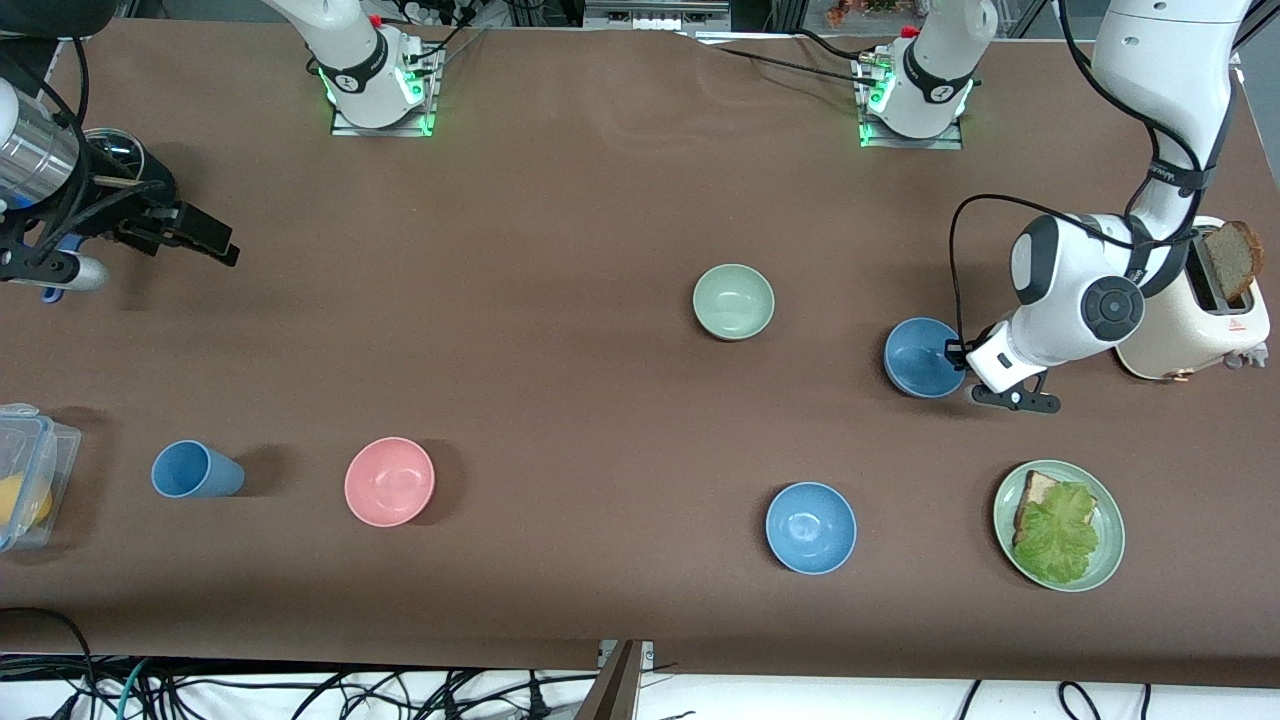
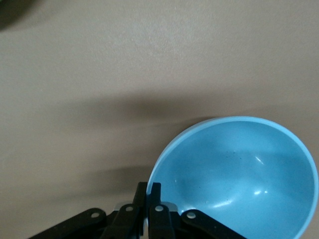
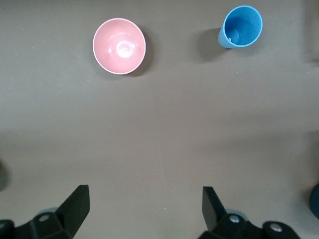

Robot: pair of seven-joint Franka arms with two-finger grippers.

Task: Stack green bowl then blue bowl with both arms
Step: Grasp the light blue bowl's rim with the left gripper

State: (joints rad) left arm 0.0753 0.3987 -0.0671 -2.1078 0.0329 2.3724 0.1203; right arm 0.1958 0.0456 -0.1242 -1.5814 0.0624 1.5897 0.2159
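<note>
The green bowl (image 1: 733, 301) sits upright near the table's middle. The blue bowl (image 1: 925, 357) is beside it, toward the left arm's end of the table. My left gripper (image 1: 958, 352) is shut on the blue bowl's rim, at the side nearest the toaster. The left wrist view shows the left gripper (image 2: 148, 186) with one finger inside and one outside the bowl (image 2: 239, 179). My right gripper (image 1: 215, 240) waits, open and empty, above the right arm's end of the table. It also shows in the right wrist view (image 3: 144, 194).
A toaster (image 1: 1200, 310) holding bread stands close by the left arm. A green plate (image 1: 1108, 565) with bread and lettuce and a sky-blue bowl (image 1: 811, 527) lie nearer the front camera. A pink bowl (image 1: 389, 481), a blue cup (image 1: 195, 470) and a clear container (image 1: 30, 480) lie toward the right arm's end.
</note>
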